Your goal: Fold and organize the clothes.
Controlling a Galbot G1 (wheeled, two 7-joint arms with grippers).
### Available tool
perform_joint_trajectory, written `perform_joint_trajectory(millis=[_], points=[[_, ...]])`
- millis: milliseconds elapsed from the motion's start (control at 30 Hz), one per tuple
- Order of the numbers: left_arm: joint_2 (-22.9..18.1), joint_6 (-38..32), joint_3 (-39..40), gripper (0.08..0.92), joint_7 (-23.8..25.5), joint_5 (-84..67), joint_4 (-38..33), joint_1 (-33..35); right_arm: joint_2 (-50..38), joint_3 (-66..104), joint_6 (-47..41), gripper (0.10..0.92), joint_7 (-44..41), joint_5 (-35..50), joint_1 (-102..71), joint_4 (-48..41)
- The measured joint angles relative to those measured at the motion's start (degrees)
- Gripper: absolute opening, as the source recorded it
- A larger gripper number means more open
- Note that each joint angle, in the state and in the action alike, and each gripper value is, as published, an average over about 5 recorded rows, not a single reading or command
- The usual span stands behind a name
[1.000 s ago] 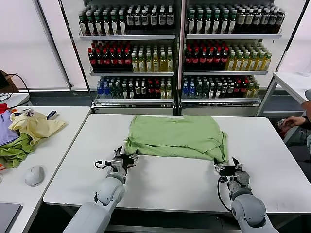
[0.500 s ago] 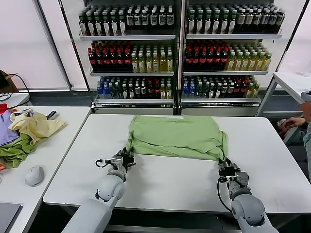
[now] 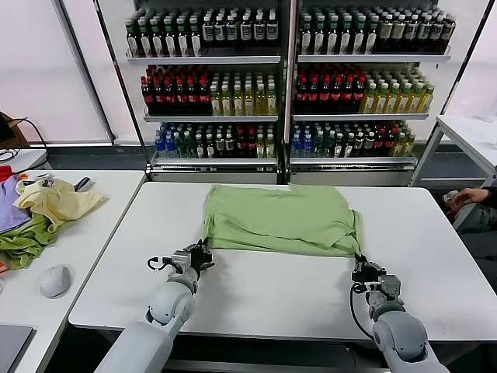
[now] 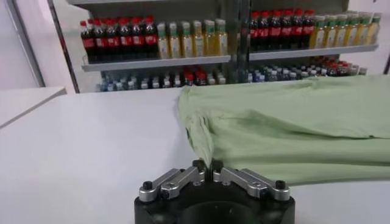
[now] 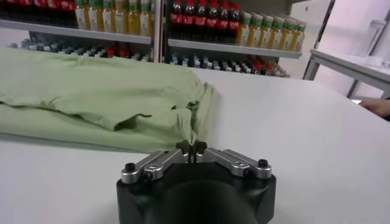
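Both grippers — left [image 3: 203, 253], right [image 3: 360, 266] — pinch the shirt's [image 3: 279, 217] near corners.

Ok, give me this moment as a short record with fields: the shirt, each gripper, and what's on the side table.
shirt: light-green shirt, folded over, lying on the white table
left gripper: shut on the shirt's near left corner
right gripper: shut on the shirt's near right corner
side table: pale yellow garment, olive-green garment, computer mouse
background: shelves of bottles
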Motion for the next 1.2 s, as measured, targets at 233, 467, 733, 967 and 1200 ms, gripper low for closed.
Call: perform_joint_trajectory(millis=[233,467,733,967,1200], points=[[1.62,0.26,-1.03,0.108,0.94,0.15,-7.37,5.42,-0.99,1.81,-0.02,0.131,-0.13,-0.29,-4.74,4.94],[2.87,0.63,-2.17,0.108,1.29,1.37,-14.81,12.33,-2.16,4.68,0.22,0.131,-0.61,-1.47,-12.49,11.76],[4.42,0.54,-3.67,0.108,1.67,3.77,-22.16,21.57,-2.8,8.17,0.76,0.131,-0.2,-3.02,-21.85,18.11],[5.81,0.09,-5.53,0.108,1.86,6.55,-27.22,29.43,-1.91,9.18,0.91,0.161,0.15,-4.89,-29.11,22.3],[6.65,0.56,-7.31,0.183,2.01,8.77,-31.02,34.38,-1.75,10.06,1.93,0.35,0.04,-5.9,-32.26,25.57]])
